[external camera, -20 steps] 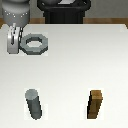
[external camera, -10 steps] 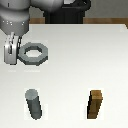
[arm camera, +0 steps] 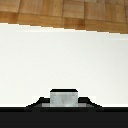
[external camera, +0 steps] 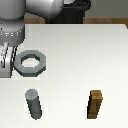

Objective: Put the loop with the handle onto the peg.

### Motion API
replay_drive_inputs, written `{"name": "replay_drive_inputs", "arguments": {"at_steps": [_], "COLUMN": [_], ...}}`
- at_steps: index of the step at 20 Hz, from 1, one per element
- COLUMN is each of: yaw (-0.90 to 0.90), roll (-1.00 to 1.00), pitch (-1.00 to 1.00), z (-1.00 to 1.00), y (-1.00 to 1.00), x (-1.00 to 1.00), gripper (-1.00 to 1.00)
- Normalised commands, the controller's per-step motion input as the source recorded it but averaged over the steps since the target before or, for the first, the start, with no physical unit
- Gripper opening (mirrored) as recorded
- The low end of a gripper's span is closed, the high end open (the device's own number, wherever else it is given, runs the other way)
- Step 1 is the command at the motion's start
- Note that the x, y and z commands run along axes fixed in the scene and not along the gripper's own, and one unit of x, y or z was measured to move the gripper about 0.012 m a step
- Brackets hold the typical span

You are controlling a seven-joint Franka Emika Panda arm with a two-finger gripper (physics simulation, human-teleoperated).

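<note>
1. The gripper sits at the exterior view's left edge, partly cut off by the frame. Its fingers appear clamped on the short handle tab of the loop with the handle, though the contact itself is blurred and small.
2. In the wrist view, only a pale grey block, seemingly the handle tab, shows just above a black band that hides the fingertips and the ring.
3. The grey faceted ring juts out from the gripper toward the exterior view's right. Whether it is lifted off the white table is hard to judge.
4. The arm rises bulky and pale grey above the gripper; its upper part is cut off at the top.
5. The peg stands upright nearer the camera than the ring, apart from it.
6. A brown wooden block stands well apart, to the exterior view's right of the peg.
</note>
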Motion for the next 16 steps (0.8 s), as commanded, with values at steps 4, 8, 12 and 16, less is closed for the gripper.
{"name": "replay_drive_inputs", "arguments": {"at_steps": [4,8,12,16], "yaw": [0.0,0.0,0.0,0.0], "roll": [0.0,0.0,0.0,0.0], "pitch": [0.0,0.0,0.0,0.0], "z": [0.0,0.5,0.0,-0.5], "y": [0.0,0.0,0.25,0.0], "x": [1.0,0.5,0.0,0.0], "gripper": [-1.0,-1.0,-1.0,-1.0]}}
